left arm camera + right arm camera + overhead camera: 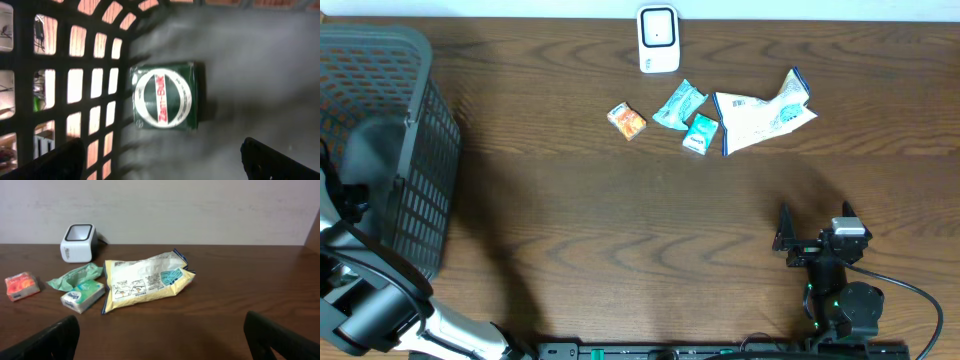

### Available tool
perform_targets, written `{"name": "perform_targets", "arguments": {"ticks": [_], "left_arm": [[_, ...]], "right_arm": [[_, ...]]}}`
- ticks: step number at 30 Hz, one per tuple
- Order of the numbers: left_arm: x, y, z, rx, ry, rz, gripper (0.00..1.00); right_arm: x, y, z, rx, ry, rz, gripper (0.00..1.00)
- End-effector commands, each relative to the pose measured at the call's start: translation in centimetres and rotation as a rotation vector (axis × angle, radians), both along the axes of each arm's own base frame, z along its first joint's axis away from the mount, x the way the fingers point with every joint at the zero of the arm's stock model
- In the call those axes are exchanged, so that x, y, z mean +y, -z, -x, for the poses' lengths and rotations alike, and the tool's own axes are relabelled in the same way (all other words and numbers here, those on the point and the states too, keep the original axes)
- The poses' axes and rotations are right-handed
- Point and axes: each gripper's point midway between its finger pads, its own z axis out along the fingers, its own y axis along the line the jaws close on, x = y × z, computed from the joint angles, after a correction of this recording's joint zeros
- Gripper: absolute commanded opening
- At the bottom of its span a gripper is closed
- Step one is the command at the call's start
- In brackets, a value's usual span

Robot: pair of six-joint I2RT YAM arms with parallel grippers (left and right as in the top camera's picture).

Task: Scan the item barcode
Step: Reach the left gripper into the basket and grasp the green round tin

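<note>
Right pincer [159, 339] of mine is spread wide, pinching nothing. The yellow packet [145, 282] lies ahead, just right of the scanner [78, 242], its long axis crosswise to my fingers. I judge my right arm nearer than the left.

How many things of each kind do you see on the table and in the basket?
Scanner: 1
Basket: 1
Small packs: 3 (orange pack, green wrapper, tissue pack)
Large bag: 1
Green box in the basket: 1
Total: 7
</note>
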Motion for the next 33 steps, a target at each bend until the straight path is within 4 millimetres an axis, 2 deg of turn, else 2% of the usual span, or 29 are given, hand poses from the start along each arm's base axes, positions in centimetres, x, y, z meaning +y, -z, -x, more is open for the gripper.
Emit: {"name": "perform_targets", "arguments": {"ticks": [1, 7, 11, 13, 17, 23, 29, 33], "left_arm": [[0.8, 1.2, 1.4, 0.034, -0.047, -0.006, 0.98], [1.0, 2.8, 2.2, 0.022, -0.074, 0.000, 0.98], [0.3, 4.5, 0.1, -0.096, -0.035, 0.068, 0.98], [0.3, 4.8, -0.1, -0.108, -0.031, 0.070, 0.98], [0.2, 5.4, 0.1, -0.105, -0.033, 0.070, 0.98], [-0.1, 6.5, 1.6, -0.086, -0.064, 0.093, 0.98], [0.7, 6.8, 2.4, -0.093, -0.080, 0.084, 0.98], [1.3, 7.1, 2.1, -0.105, -0.036, 0.068, 0.98]], "right_arm": [[-0.1, 0.1, 0.0, 0.002, 0.002, -0.004, 0.99], [-0.1, 0.1, 0.0, 0.002, 0.002, -0.004, 0.99], [-0.1, 0.1, 0.0, 0.002, 0.002, -0.004, 0.99], [-0.1, 0.1, 0.0, 0.002, 0.002, -0.004, 0.99], [-0.1, 0.1, 0.0, 0.002, 0.002, -0.004, 0.99], [-0.1, 0.1, 0.0, 0.002, 0.003, -0.004, 0.99], [-0.1, 0.1, 0.0, 0.002, 0.003, -0.004, 0.99], [-0.1, 0.1, 0.0, 0.002, 0.002, -0.004, 0.99]]}}
